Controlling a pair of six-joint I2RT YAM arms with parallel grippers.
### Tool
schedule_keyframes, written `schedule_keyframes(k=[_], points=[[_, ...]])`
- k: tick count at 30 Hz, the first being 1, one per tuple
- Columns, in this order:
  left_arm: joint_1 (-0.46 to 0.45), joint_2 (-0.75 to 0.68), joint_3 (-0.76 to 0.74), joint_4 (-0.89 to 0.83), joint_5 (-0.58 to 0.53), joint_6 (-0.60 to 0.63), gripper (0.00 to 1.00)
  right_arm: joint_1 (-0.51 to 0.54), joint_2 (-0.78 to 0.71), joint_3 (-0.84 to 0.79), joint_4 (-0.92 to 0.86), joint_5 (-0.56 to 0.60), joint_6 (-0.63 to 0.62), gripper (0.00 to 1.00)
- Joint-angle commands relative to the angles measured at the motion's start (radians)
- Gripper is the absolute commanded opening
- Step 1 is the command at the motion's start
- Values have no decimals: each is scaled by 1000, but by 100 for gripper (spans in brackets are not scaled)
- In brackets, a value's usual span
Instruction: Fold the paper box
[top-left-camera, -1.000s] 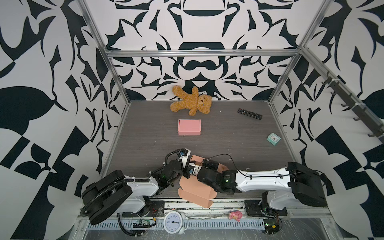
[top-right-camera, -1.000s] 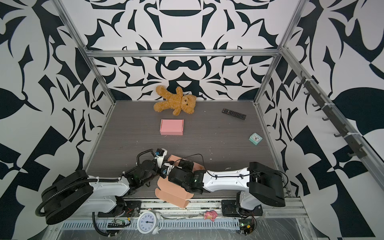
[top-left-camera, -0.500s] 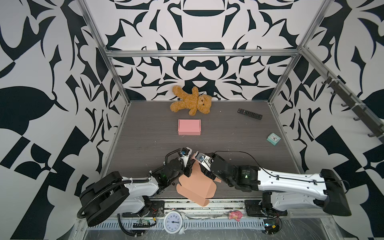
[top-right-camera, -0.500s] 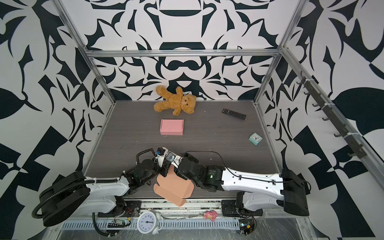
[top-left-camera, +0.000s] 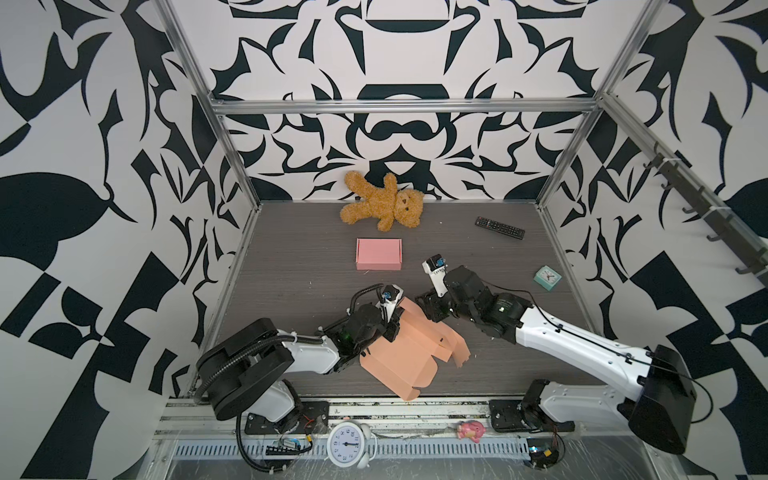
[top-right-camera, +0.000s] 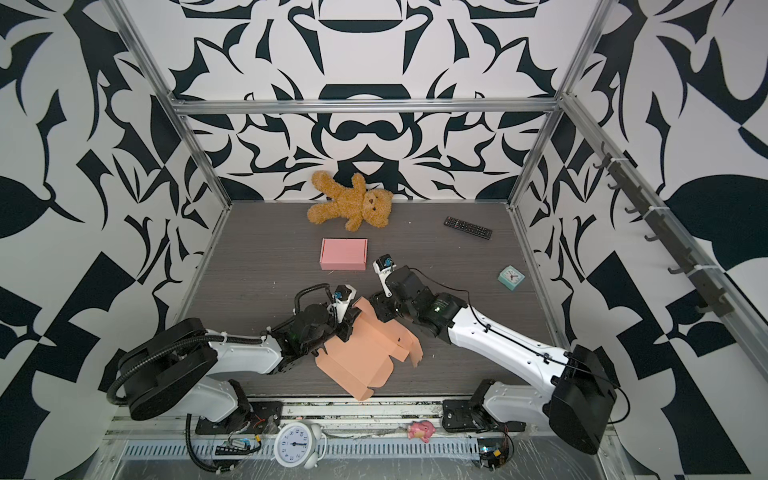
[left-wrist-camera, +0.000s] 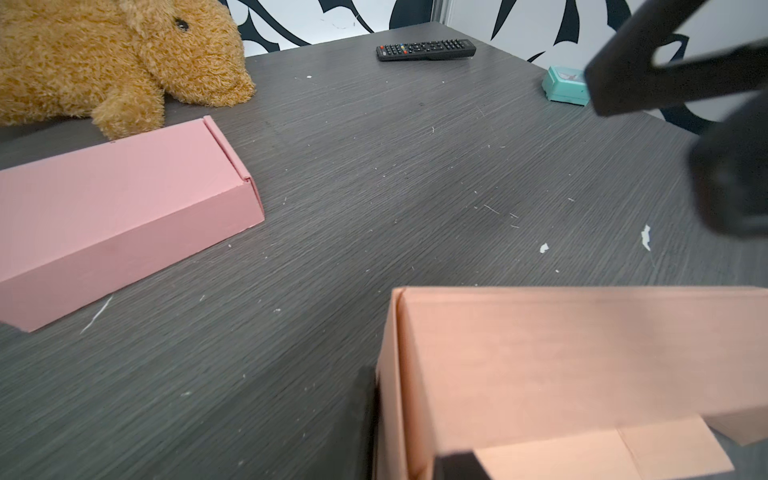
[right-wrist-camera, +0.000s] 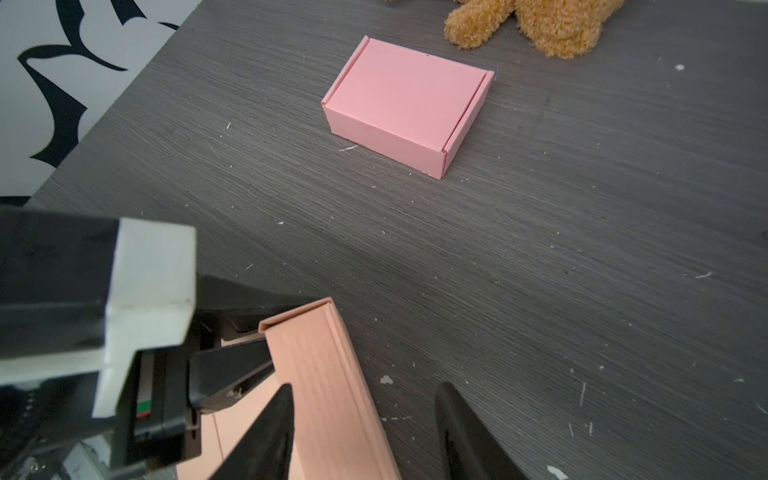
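Observation:
The paper box (top-left-camera: 407, 353) (top-right-camera: 361, 353) is peach card, partly folded, with loose flaps spread toward the table's front edge. My left gripper (top-left-camera: 392, 322) (top-right-camera: 347, 322) is shut on a raised side wall at the box's left corner. In the left wrist view that wall (left-wrist-camera: 399, 395) is pinched in the left gripper (left-wrist-camera: 411, 449), one dark finger outside and one inside. My right gripper (top-left-camera: 428, 307) (right-wrist-camera: 365, 436) is open over the far wall (right-wrist-camera: 316, 374). One finger (right-wrist-camera: 266, 436) is inside the box and the other stands outside it over the table.
A closed pink box (top-left-camera: 378, 254) (right-wrist-camera: 407, 99) lies behind the arms, mid-table. A brown teddy bear (top-left-camera: 382, 208) lies at the back wall, a black remote (top-left-camera: 500, 227) back right, a teal clock (top-left-camera: 547, 277) at the right. A white alarm clock (top-left-camera: 348, 444) and pink toy (top-left-camera: 469, 430) sit on the front rail.
The right arm has swung out to the right and its gripper has opened and drawn back to the box's far wall. The left gripper has kept its hold; the box shifted slightly.

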Motion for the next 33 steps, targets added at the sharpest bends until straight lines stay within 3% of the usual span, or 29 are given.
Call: schedule_keyframes(k=[1, 14, 33], points=[[-2, 38, 41, 79, 12, 39, 21, -35, 36, 0, 37, -86, 58, 55], [62, 158, 83, 149, 77, 34, 23, -137, 186, -55, 177, -216, 99, 50], [62, 143, -32, 162, -10, -34, 23, -141, 204, -129, 274, -314, 158, 45]])
